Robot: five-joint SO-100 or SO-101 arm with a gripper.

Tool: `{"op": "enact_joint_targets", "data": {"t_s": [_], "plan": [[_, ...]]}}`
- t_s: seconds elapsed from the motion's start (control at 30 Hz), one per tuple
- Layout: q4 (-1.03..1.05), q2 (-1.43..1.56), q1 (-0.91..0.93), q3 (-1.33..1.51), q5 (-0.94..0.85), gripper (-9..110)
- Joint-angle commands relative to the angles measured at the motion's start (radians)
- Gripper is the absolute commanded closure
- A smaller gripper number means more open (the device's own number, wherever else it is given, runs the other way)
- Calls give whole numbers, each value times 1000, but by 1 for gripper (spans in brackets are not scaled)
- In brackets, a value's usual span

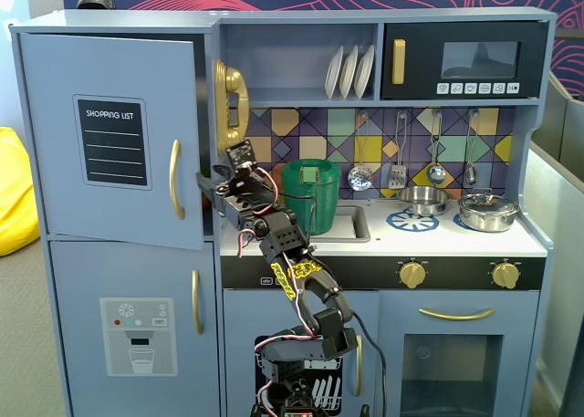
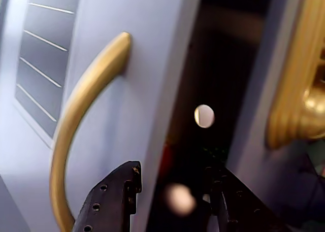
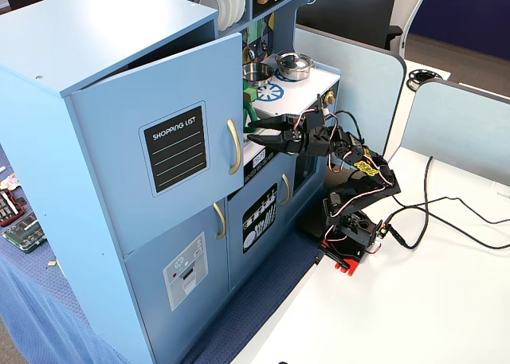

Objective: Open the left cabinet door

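Note:
The left cabinet door (image 1: 55, 161), blue-grey with a black "SHOPPING LIST" panel (image 1: 111, 141) and a curved gold handle (image 1: 175, 180), stands slightly ajar. Its free edge is swung out from the cabinet (image 3: 119, 141). My gripper (image 1: 208, 184) is open at that free edge, just right of the handle (image 3: 233, 146). In the wrist view the gripper (image 2: 172, 171) straddles the door's edge (image 2: 152, 64). One finger is in front of the door face beside the handle (image 2: 81, 100). The other finger is in the dark gap behind the door.
A gold toy phone (image 1: 230, 93) hangs just right of the gap. A green pot (image 1: 310, 193) stands by the sink behind my arm. The dispenser door (image 1: 137, 335) is below, shut. The arm base (image 3: 347, 236) and cables (image 3: 446, 213) are on the white table.

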Motion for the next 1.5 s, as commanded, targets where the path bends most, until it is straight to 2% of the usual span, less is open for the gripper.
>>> {"op": "enact_joint_targets", "data": {"t_s": [0.0,0.2,0.53,1.47], "plan": [[32,14,61,-81,43,95],[100,-55,114,-155,114,96],[31,-170,48,-176,78,96],[-222,-77,-356,40,-238,96]]}}
